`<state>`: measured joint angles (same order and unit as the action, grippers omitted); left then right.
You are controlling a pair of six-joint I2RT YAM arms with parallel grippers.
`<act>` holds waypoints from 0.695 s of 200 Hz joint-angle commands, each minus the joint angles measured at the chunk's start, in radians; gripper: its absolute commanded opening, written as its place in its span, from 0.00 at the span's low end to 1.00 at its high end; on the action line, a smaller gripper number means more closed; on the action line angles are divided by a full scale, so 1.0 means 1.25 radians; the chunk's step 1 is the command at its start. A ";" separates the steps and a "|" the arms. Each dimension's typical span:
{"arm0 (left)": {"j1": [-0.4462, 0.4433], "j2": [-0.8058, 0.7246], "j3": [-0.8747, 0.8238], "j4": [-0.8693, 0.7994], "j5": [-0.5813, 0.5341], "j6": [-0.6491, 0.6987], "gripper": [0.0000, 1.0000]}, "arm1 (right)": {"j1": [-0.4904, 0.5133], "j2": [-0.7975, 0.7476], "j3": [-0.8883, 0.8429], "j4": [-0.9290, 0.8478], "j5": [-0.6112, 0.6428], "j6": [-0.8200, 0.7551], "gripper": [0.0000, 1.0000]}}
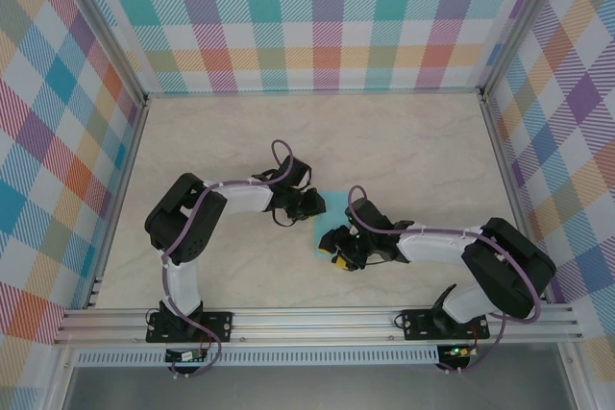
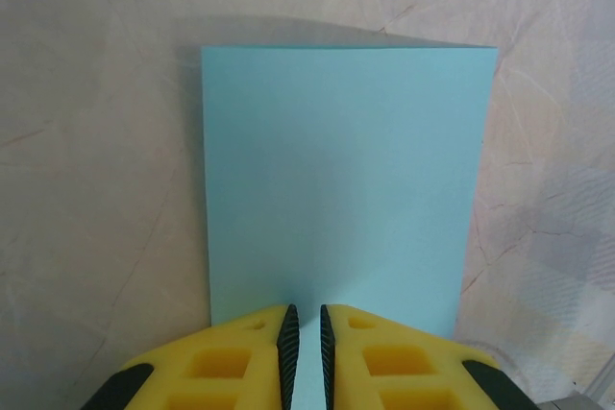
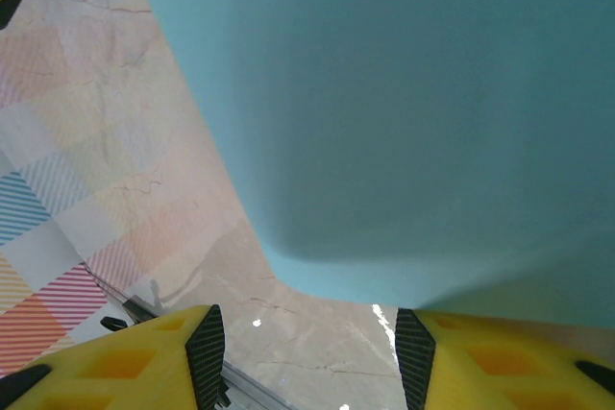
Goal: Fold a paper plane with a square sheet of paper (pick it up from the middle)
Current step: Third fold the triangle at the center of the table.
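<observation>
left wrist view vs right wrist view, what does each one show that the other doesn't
Only left wrist: the teal sheet of paper as a flat rectangle, far edge and both sides visible, the left end effector nearly closed over its near edge. Only right wrist: the sheet close up, its curved edge seemingly lifted and shadowing the table, and the right end effector with fingers wide apart. Both: the sheet and the pale marbled table.

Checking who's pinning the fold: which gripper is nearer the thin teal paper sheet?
Left. The left gripper, jaws nearly shut, sits on the near edge of the thin teal paper sheet; the right gripper, jaws open, faces its lifted edge, contact unclear.
</observation>
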<state>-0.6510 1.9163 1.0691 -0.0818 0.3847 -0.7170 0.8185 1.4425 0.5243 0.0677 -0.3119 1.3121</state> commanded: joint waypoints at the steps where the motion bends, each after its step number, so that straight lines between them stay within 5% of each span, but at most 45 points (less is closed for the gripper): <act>1: 0.004 0.024 -0.029 -0.097 -0.010 -0.003 0.18 | 0.005 -0.002 -0.017 0.035 0.032 0.024 0.52; 139: 0.003 0.013 -0.038 -0.095 -0.006 -0.005 0.18 | -0.022 -0.097 -0.021 -0.043 0.189 -0.006 0.54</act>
<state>-0.6510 1.9156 1.0672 -0.0792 0.3855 -0.7174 0.8127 1.3380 0.5179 0.0578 -0.1047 1.3460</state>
